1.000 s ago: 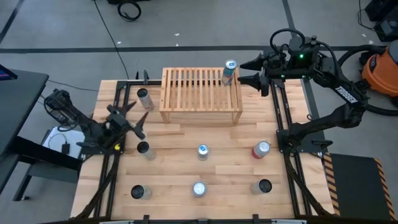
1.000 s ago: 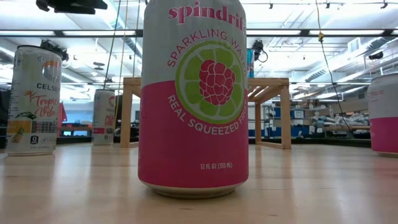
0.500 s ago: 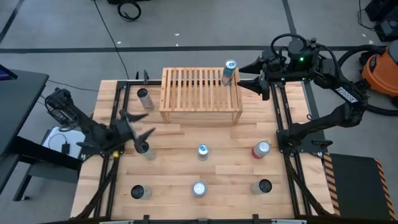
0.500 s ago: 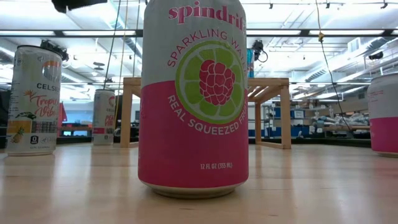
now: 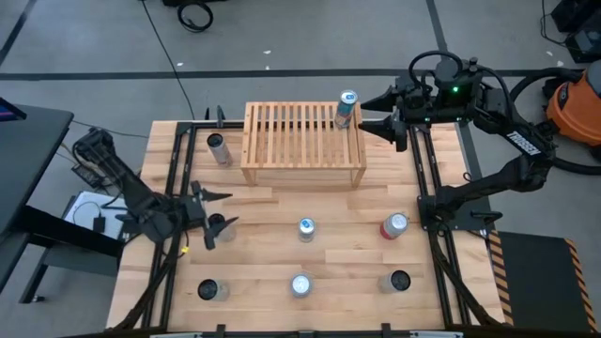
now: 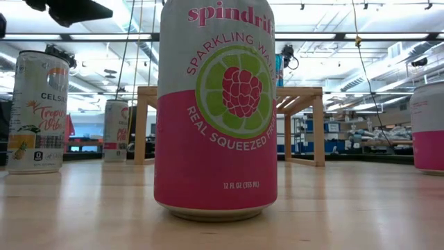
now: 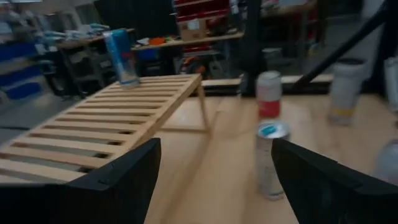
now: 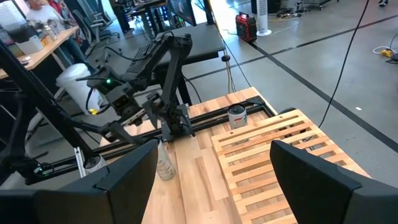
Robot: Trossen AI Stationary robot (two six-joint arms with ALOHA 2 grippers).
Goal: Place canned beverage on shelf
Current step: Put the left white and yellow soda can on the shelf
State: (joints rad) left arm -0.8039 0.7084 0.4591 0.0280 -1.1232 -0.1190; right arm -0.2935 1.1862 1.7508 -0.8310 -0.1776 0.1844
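Table, open left claw midway.

Overhead camera is looking straight down; low camera is sitting at tabletop level, both sharing the shelf.

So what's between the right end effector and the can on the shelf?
Nothing. In the high view the right end effector, open, sits just right of the can on the shelf, with only a bare gap between them.
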